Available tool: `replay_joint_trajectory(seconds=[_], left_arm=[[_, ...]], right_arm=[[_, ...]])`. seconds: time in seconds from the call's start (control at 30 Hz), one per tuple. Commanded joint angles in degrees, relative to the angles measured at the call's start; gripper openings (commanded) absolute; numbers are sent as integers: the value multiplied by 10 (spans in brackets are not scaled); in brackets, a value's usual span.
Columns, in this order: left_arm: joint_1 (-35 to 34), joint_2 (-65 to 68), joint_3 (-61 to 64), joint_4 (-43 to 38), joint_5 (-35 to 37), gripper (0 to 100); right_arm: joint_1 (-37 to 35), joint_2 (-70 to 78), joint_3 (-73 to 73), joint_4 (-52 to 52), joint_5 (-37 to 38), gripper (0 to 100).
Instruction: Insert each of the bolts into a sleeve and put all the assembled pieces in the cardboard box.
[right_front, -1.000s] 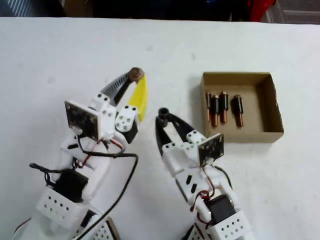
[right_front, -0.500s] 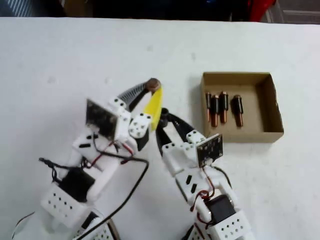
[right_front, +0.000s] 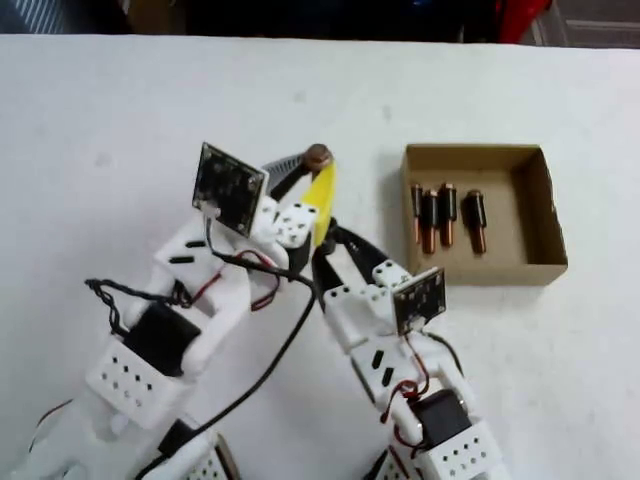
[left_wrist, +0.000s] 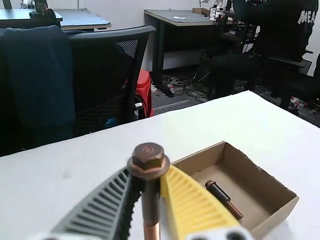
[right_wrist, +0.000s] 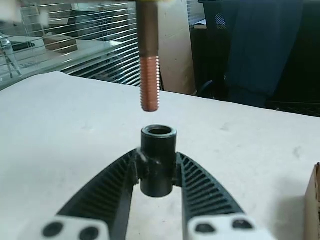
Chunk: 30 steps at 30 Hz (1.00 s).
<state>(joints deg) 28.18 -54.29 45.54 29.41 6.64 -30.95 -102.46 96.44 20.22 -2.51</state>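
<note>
My left gripper (right_front: 314, 168) is shut on a copper bolt (left_wrist: 148, 165), holding it upright by the shank just under its hex head (right_front: 317, 155). My right gripper (right_wrist: 157, 172) is shut on a black sleeve (right_wrist: 158, 159) that stands upright with its bore facing up. The bolt's threaded tip (right_wrist: 149, 82) hangs a little above the sleeve's opening, roughly in line with it and not inside. The cardboard box (right_front: 540, 215) sits to the right on the table and holds several assembled pieces (right_front: 446, 216) lying side by side.
The white table (right_front: 120, 110) stretches wide to the left and behind the arms. Both arm bases and loose cables (right_front: 250, 380) crowd the near edge. The box's near wall (right_front: 480, 272) lies close to the right arm's wrist.
My left arm has swung to the right with the bolt, bringing it from well left of the sleeve to just above it. The right arm has kept still with the sleeve.
</note>
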Motion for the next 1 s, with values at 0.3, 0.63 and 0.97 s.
replay_joint_trajectory(seconds=[0.3,0.63,0.97], left_arm=[[22,0,-33,7,37,23],[34,0,-14,26,36,24],[29,0,62,-54,23,24]], right_arm=[[5,-5,4,0,12,18],[5,-5,4,0,12,18],[5,-5,4,0,12,18]])
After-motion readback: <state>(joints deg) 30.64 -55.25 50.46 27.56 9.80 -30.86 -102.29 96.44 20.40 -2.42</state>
